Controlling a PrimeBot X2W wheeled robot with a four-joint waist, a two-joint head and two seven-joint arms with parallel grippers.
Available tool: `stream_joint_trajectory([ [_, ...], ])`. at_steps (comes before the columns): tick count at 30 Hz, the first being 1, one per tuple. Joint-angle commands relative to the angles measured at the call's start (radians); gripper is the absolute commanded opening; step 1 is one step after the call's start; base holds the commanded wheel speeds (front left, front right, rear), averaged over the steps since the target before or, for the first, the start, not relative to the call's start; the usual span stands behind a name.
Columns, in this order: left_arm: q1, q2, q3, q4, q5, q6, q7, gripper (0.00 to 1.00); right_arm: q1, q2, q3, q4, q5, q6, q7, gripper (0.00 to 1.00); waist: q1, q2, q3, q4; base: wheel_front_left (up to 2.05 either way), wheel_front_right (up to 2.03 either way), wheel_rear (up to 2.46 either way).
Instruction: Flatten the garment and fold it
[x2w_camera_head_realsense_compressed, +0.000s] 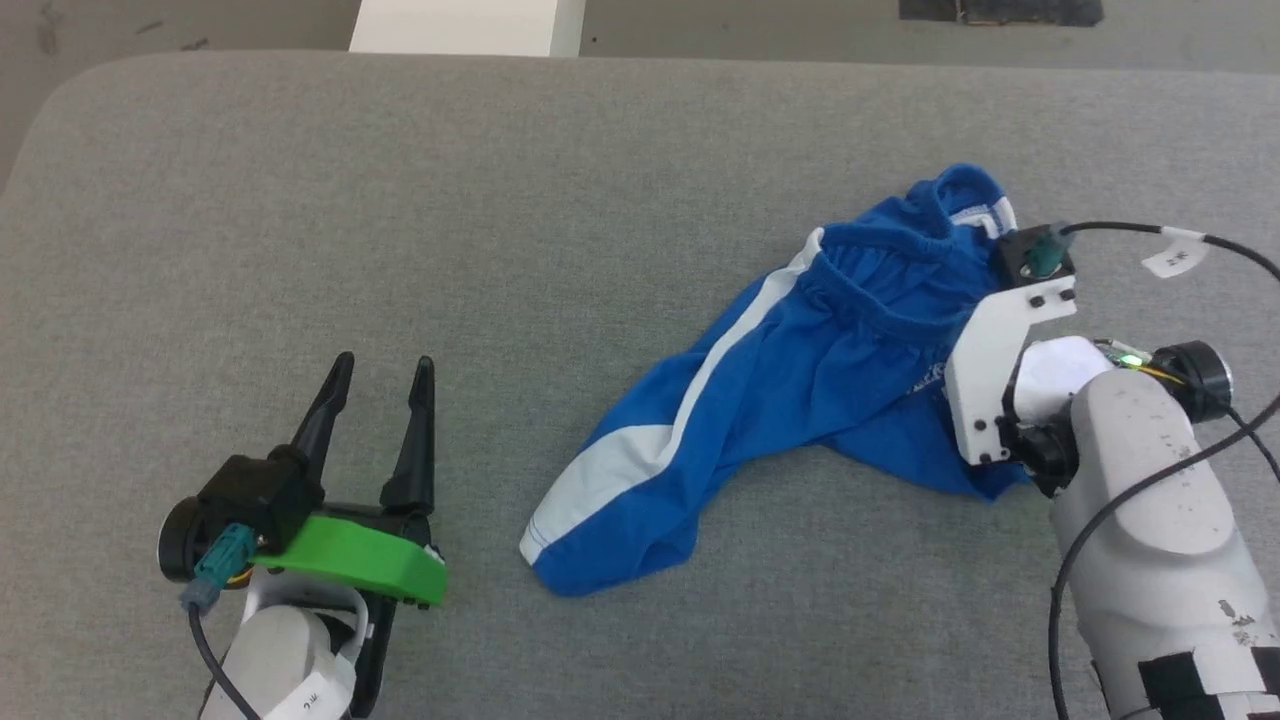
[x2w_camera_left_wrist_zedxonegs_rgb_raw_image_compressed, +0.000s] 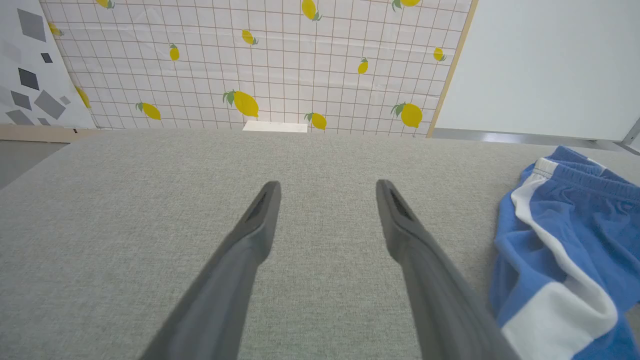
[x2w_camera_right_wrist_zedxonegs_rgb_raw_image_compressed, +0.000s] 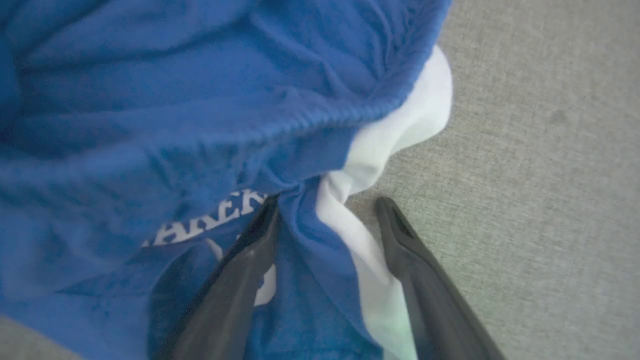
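The garment (x2w_camera_head_realsense_compressed: 800, 370) is a pair of royal-blue shorts with white side stripes, lying crumpled on the right half of the grey padded table (x2w_camera_head_realsense_compressed: 400, 200). Its gathered waistband (x2w_camera_head_realsense_compressed: 900, 245) faces the far side and one leg stretches toward the front. My right gripper (x2w_camera_right_wrist_zedxonegs_rgb_raw_image_compressed: 327, 205) is open, pointing down into the garment (x2w_camera_right_wrist_zedxonegs_rgb_raw_image_compressed: 200, 125); a bunched fold of blue and white cloth lies between its fingers (x2w_camera_right_wrist_zedxonegs_rgb_raw_image_compressed: 240, 280), beside part of the white lettering (x2w_camera_right_wrist_zedxonegs_rgb_raw_image_compressed: 210, 220). My left gripper (x2w_camera_head_realsense_compressed: 385, 362) rests open over bare table at the front left, apart from the garment (x2w_camera_left_wrist_zedxonegs_rgb_raw_image_compressed: 565, 235).
A white block (x2w_camera_head_realsense_compressed: 465, 25) stands beyond the table's far edge, with a dark patch (x2w_camera_head_realsense_compressed: 1000, 10) on the floor to its right. The right arm's black cable (x2w_camera_head_realsense_compressed: 1230, 250) loops above the table's right side. A lemon-patterned wall (x2w_camera_left_wrist_zedxonegs_rgb_raw_image_compressed: 250, 60) rises behind the table.
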Motion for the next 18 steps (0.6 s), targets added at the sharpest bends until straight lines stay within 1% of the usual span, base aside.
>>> stream_joint_trajectory([
  [1, -0.009, -0.007, 0.006, 0.007, 0.015, -0.005, -0.004, 1.0, 0.048, 0.004, 0.0, 0.035, 0.025, -0.002, -0.011, 0.0, 0.0001, 0.0, -0.007, -0.003, 0.0, 0.0, 0.0],
  [4, -0.002, -0.013, 0.013, 0.014, 0.017, -0.006, -0.004, 1.0, 0.058, 0.004, -0.026, -0.001, 0.06, -0.002, -0.064, 0.0, 0.0001, 0.0, -0.035, -0.018, 0.0, 0.0, 0.0],
  [6, 0.004, -0.019, 0.019, 0.016, 0.017, -0.007, -0.004, 1.0, 0.074, 0.004, -0.065, -0.052, 0.088, -0.002, -0.11, 0.0, 0.0001, 0.0, -0.06, -0.026, 0.0, 0.0, 0.0],
  [9, 0.02, -0.03, 0.03, 0.015, 0.021, -0.007, -0.004, 1.0, 0.143, 0.004, -0.121, -0.165, 0.149, -0.002, -0.158, 0.0, 0.0001, 0.0, -0.1, -0.038, 0.0, 0.0, 0.0],
  [11, 0.036, -0.037, 0.034, 0.016, 0.023, -0.007, -0.004, 1.0, 0.222, 0.004, -0.147, -0.258, 0.203, -0.002, -0.16, 0.0, 0.0001, 0.0, -0.124, -0.048, 0.0, 0.0, 0.0],
  [15, 0.069, -0.047, 0.041, 0.014, 0.024, -0.008, -0.004, 1.0, 0.44, 0.004, -0.168, -0.446, 0.306, -0.002, -0.109, 0.0, 0.0001, 0.0, -0.152, -0.077, 0.0, 0.0, 0.0],
  [18, 0.084, -0.049, 0.043, 0.018, 0.025, -0.008, -0.004, 1.0, 0.598, 0.004, -0.161, -0.53, 0.408, -0.002, -0.066, 0.0, 0.0001, 0.0, -0.162, -0.094, 0.0, 0.0, 0.0],
])
